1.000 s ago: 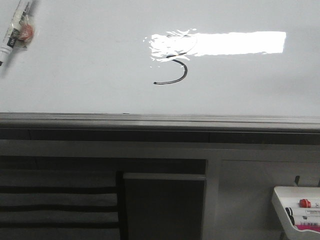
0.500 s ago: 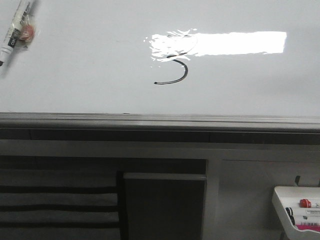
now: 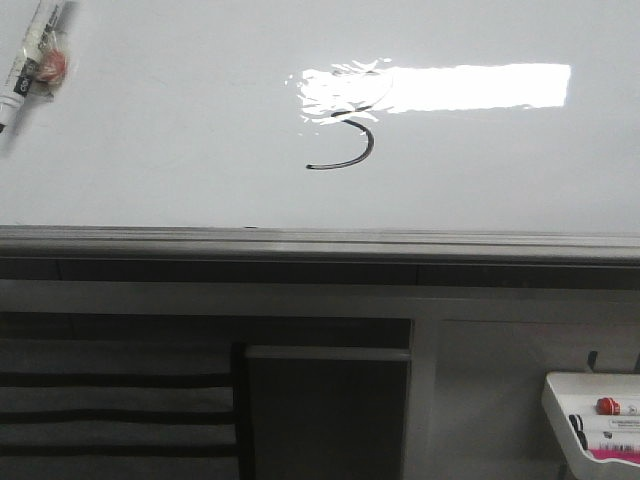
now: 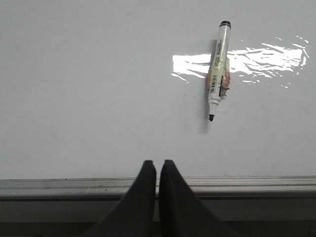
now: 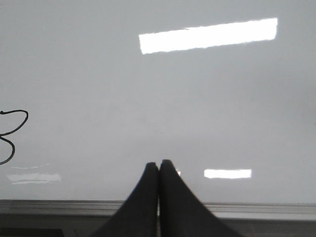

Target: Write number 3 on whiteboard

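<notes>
Showing number 3 on whiteboard, marker label unreadable, both tools closed, empty

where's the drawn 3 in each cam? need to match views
Front: the 3 at upper centre of the whiteboard, its top lost in glare.
Left wrist: not in view; only the marker shows.
Right wrist: at the left edge, partly cut off.
Shared landmark: the board's grey edge rail.
</notes>
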Controlling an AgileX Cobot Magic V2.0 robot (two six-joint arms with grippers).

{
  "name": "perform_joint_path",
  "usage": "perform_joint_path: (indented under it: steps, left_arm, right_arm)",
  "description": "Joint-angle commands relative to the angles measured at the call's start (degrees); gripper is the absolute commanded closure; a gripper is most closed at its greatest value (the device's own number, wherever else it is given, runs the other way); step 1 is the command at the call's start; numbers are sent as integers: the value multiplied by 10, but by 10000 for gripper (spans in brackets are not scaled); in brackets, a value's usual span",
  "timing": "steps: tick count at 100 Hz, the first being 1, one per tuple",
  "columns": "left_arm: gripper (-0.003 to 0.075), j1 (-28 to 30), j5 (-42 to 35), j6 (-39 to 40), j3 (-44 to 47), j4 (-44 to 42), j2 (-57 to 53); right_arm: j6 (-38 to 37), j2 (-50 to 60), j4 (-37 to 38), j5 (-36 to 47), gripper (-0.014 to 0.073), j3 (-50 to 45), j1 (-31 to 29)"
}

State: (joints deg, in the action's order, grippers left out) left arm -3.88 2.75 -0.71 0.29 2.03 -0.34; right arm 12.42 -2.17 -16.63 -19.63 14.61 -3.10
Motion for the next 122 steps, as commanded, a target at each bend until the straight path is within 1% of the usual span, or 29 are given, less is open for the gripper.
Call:
perform_joint_path:
  steps: [1,16,23,27,34,38,44,55,64,122]
  left_arm:
    - [739,-4,-47,7,1,1,-18]
    - [739,-4,-47,7,1,1,-18]
    - [739,-4,-47,7,1,1,-18]
    - [739,-4,-47,7,1,1,-18]
    - [739,-4,-47,7,1,1,-18]
    - [739,-4,-47,7,1,1,-18]
    - [739,-4,-47,7,1,1,-18]
    - [739,-4,-47,7,1,1,-18]
    - [739,-4,-47,7,1,1,-18]
    - [739,-4,-47,7,1,1,-18]
  right_arm:
    - [6,32,2,57,673,-14,-3]
    - [-1,30,-1,108,673,-61,-3]
    - [-26,30,5,174,673,-102,-3]
    - [-57,30,19,222,673,-131,-3]
    - [-111,40,73,286,673,-173,-3]
    - [-134,40,117,247,673,-168,-3]
    - [-150,40,166,245,673,-171,-3]
    - [-154,40,166,245,673,-171,-3]
    - [-154,40,146,245,673,-171,-3]
    - [-154,40,146,245,673,-171,-3]
